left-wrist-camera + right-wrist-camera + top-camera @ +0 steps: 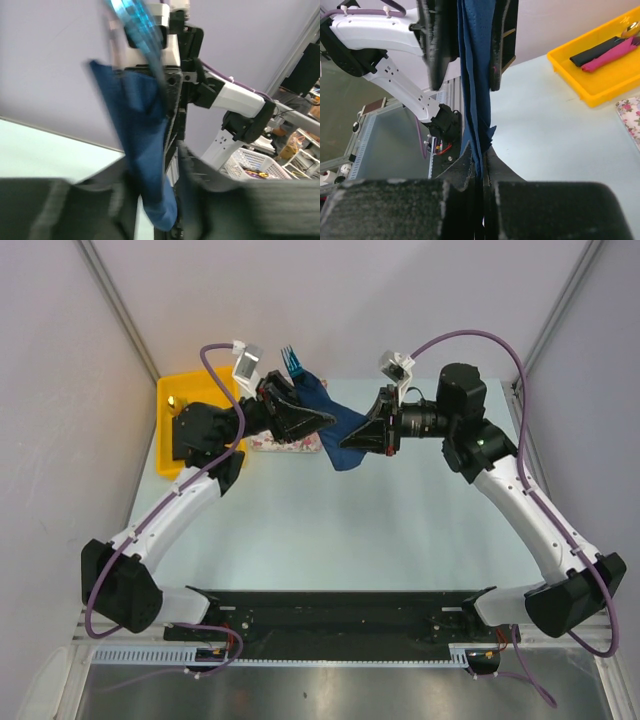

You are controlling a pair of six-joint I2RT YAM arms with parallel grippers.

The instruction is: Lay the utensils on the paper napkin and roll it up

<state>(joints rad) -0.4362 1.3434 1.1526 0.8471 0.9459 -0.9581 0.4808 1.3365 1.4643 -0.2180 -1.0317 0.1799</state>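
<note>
The navy paper napkin [345, 458] is bunched into a long roll and held in the air between both grippers, above the back of the table. The blue-handled utensil [291, 361] sticks out of its far end, prongs up; it also shows blurred in the left wrist view [132, 17]. No tan-orange utensil shows. My left gripper [325, 422] is partly open around the napkin [140, 125], with a finger on each side of it [155, 200]. My right gripper [345, 443] is shut on the napkin's lower part [475, 100], which is pinched between its tips [482, 165].
The pink-and-white floral mat [285, 444] lies on the table under the left gripper. A yellow tray [163, 430] at the back left holds black and pink rolled napkins and a small gold-coloured item. The left gripper's fingers [437, 40] stand close in front of the right wrist camera.
</note>
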